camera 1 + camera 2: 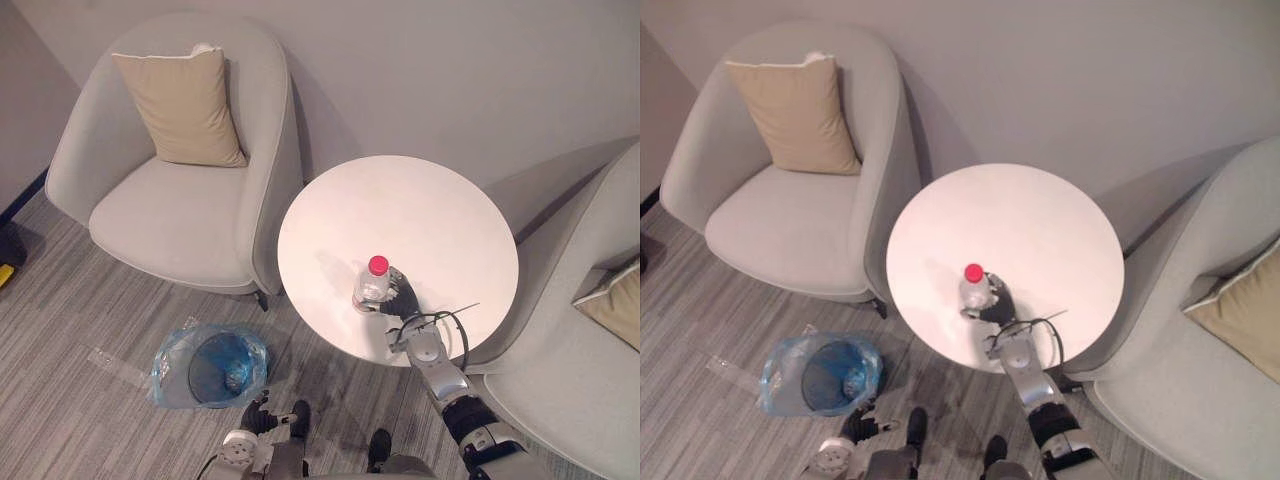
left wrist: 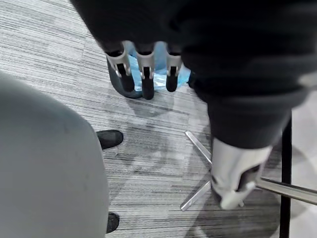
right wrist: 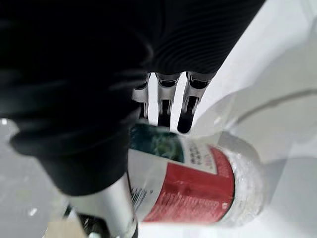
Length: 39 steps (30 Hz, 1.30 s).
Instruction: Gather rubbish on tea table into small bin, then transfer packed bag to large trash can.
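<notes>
Two hands are at work here. The left hand [image 2: 143, 74] hangs low over the grey floor [image 2: 148, 148]. It holds nothing, and its fingers are loose and nearly straight, side by side. Just past its fingertips stands the small bin [image 1: 210, 368], on the floor. A blue bag [image 1: 168, 362] lines the bin and folds over its rim.

The right hand [image 1: 402, 300] reaches in over the near edge of the round white surface [image 1: 420, 200]. Its fingers and thumb are still mostly open beside a clear bottle [image 1: 371, 288]. The bottle stands upright on the surface, on the left side of this hand. Its red cap [image 1: 378, 264] sticks up above the fingers. In the right wrist view the fingers are at one side of the bottle and the thumb is at the other side. They are only starting to close on a red and green label [image 3: 198, 188]. The small bin is well off to the left of this hand, down on the floor and nearer to the robot.

Farther away, past the left hand and the bin, is a grey armchair [image 1: 180, 215]. A tan cushion [image 1: 180, 105] leans on its back. To the right of the right hand is another grey armchair [image 1: 580, 400], with a cushion [image 1: 612, 308] of its own. A plain wall [image 1: 450, 70] stands behind it all.
</notes>
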Available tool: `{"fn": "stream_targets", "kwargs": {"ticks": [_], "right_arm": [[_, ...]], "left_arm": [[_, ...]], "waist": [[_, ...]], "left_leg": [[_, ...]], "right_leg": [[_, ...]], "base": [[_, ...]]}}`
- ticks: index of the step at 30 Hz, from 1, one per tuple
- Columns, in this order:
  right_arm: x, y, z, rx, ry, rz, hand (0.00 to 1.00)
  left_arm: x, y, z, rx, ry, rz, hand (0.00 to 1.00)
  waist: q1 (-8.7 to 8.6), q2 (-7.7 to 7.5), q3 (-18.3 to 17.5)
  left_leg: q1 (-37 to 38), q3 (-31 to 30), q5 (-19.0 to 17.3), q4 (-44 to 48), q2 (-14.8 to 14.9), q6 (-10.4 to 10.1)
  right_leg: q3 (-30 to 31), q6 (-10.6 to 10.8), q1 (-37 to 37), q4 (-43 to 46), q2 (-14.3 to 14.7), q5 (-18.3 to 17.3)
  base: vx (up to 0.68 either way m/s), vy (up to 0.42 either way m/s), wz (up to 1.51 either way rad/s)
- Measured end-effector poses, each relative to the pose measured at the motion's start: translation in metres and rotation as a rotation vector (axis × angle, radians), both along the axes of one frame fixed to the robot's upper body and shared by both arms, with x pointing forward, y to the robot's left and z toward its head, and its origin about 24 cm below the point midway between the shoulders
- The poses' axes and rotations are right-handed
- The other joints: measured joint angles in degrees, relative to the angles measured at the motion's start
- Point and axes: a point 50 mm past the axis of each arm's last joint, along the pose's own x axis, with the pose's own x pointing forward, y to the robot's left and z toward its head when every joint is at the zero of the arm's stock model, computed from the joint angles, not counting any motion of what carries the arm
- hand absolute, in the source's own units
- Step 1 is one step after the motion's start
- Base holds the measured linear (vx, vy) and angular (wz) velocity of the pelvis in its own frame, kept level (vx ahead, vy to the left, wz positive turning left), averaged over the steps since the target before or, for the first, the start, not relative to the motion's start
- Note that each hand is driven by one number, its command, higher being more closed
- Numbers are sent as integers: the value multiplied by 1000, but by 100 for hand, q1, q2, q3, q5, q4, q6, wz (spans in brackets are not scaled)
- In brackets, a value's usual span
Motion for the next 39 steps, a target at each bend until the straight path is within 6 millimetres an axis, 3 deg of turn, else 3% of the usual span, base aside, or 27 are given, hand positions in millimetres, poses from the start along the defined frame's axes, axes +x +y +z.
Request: {"fn": "stream_targets", "kwargs": {"ticks": [6, 13, 20, 26, 31, 34, 36, 37, 38, 39], "right_arm": [[-1, 7, -4, -1, 33, 24, 100], [-4, 0, -2, 11, 21, 20, 100], [-34, -16, 0, 52, -19, -5, 100], [-59, -24, -5, 46, -8, -23, 100], [-71, -32, 0, 62, -39, -69, 100], [-79, -38, 3, 58, -58, -104, 100], [-82, -34, 6, 79, -79, -128, 100], [-81, -32, 7, 88, -85, -127, 100], [-77, -30, 11, 91, -104, -124, 100], [-72, -30, 16, 90, -126, -121, 100]], "left_arm": [[3, 0, 1, 0, -11, -1, 0], [2, 0, 1, 1, -8, -3, 0], [2, 0, 1, 14, 0, -26, 0], [-2, 1, -1, 24, 19, -42, 0], [-3, -1, -4, 30, 51, -89, 0], [-2, 0, -3, 30, 51, -86, 0], [-2, 9, -3, 44, 55, -62, 0], [0, 13, -2, 55, 49, -63, 0], [4, 14, -1, 59, 41, -64, 0], [6, 9, 0, 46, 34, -62, 0]], "waist": [[34, -9, 78], [17, -11, 77], [-58, -36, 69], [-172, -110, 24], [-374, -151, 15], [-347, -157, -54], [-370, -320, -170], [-313, -418, -236], [-245, -453, -258], [-210, -315, -207]], "left_leg": [[3, -1, 23, -27, -3, 5], [50, 31, 24, 2, -4, 6], [224, 196, 19, -27, 24, 8], [403, 672, -15, -27, 107, 42], [291, 821, -24, 119, 22, 84], [46, 624, -39, 270, 78, 105], [-220, 392, 18, 513, 61, 39], [-399, 370, 26, 631, 52, 25], [-620, 352, 47, 773, 79, -7], [-774, 313, 74, 885, 209, -49]], "right_leg": [[2, 0, 5, 6, -7, 0], [28, 1, 46, 11, -15, 1], [236, 2, 117, 86, -12, 0], [762, 25, -31, 279, -3, -3], [960, 148, -510, 1180, -174, -318], [1107, 222, -686, 1514, -152, -493], [1502, 307, -853, 2440, -216, -857], [1629, 345, -834, 2260, -204, -929], [1624, 246, -736, 1822, -143, -982], [1524, 17, -611, 1405, 0, -849]], "base": [[-30, 3, 0], [1, 1, -1], [-30, 2, -11], [-71, 12, -41], [-56, 14, -17], [-33, -15, 43], [8, -78, 62], [-41, -182, 41], [-110, -216, 23], [-155, -162, 26]]}}
